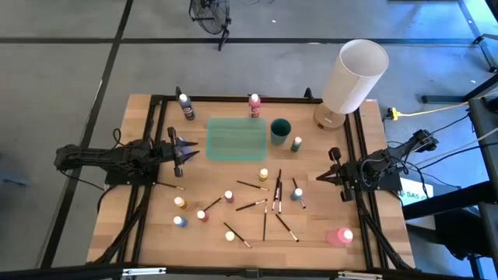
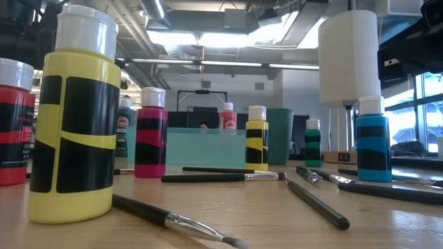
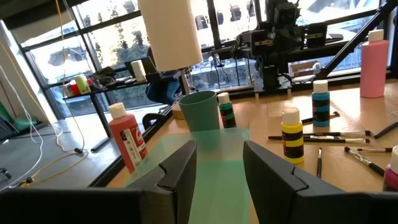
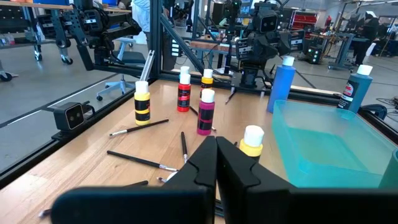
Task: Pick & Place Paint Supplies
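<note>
Small white-capped paint bottles stand upright on the wooden table: yellow (image 1: 264,175), blue (image 1: 297,194), pink (image 1: 229,197), red (image 1: 201,215), orange (image 1: 180,202), green (image 1: 296,144). A larger pink bottle (image 1: 342,236) stands near the right front. Several thin dark brushes (image 1: 264,210) lie flat among them. My left gripper (image 1: 184,152) is open at the table's left, pointing at the green tray (image 1: 237,140); in its wrist view the fingers (image 3: 180,177) stand apart over the tray's edge. My right gripper (image 1: 325,176) is shut at the table's right, to the right of a yellow bottle (image 4: 252,140).
A dark green cup (image 1: 280,131) stands right of the tray. A big white cylinder (image 1: 354,76) rises at the far right corner. A dark bottle (image 1: 187,106) and a red one (image 1: 254,105) stand at the far edge. Black frame rails run along both table sides.
</note>
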